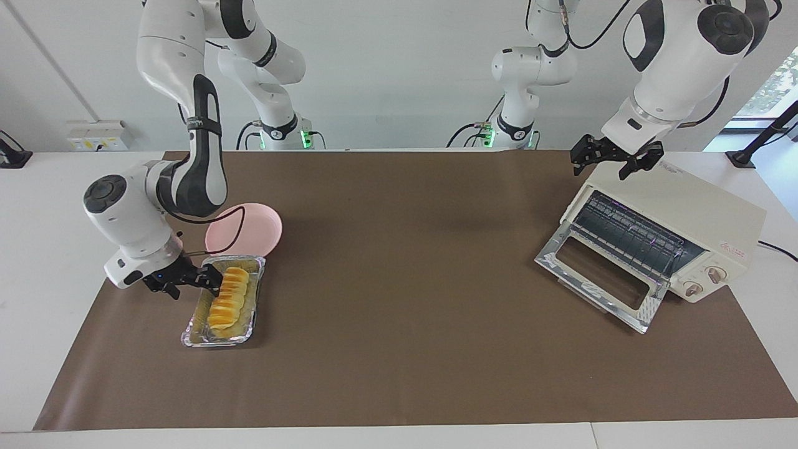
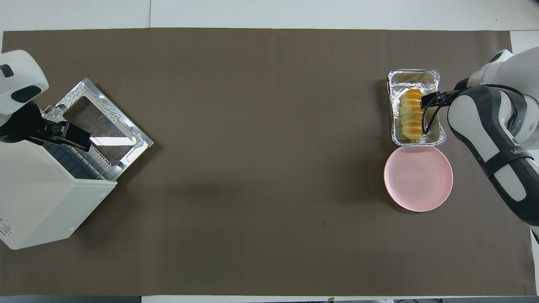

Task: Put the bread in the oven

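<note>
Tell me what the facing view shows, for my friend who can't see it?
The yellow bread lies in a silver foil tray, and the right gripper, open, is beside the tray holding nothing. At the table's other end, the left gripper hangs open over the oven, whose door is down.

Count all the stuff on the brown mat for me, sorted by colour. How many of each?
Yellow: 1, the bread
Silver: 1, the foil tray that holds it
Pink: 1, the plate
Cream-white: 1, the oven
Total: 4
</note>
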Controlling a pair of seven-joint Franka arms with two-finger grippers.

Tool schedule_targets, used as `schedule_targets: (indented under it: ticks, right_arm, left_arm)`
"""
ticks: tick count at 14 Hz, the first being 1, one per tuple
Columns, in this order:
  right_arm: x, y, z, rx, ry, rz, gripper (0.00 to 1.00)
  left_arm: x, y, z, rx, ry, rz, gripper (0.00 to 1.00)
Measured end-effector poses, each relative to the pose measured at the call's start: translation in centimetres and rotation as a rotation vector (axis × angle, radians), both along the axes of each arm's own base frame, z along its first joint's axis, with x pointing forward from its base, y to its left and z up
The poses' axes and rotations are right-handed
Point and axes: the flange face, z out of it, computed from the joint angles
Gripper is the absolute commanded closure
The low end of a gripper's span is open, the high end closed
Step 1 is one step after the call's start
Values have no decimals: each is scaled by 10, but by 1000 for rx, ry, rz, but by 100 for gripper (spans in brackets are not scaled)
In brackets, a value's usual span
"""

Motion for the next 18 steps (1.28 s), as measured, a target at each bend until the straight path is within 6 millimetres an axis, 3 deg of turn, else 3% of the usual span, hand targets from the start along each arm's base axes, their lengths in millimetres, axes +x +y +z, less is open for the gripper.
schedule_targets:
  ticks: [3, 7, 8, 11, 13, 18]
  right_arm:
    - [-5, -7, -16, 1, 11, -13, 32]
    - [-6, -6, -16, 3, 18, -13, 96]
    - [-6, -6, -16, 4, 21, -13, 100]
    - [-7, -5, -16, 9, 37, -10, 100]
    - [-5, 4, -5, 16, 45, 8, 100]
    - [23, 81, 54, 53, -35, 68, 100]
  left_arm:
    - [0, 0, 0, 0, 0, 0, 0]
    - [0, 0, 0, 0, 0, 0, 0]
    - [0, 0, 0, 0, 0, 0, 0]
    - [0, 0, 0, 0, 0, 0, 0]
    - [0, 0, 0, 0, 0, 0, 0]
    - [0, 0, 0, 0, 0, 0, 0]
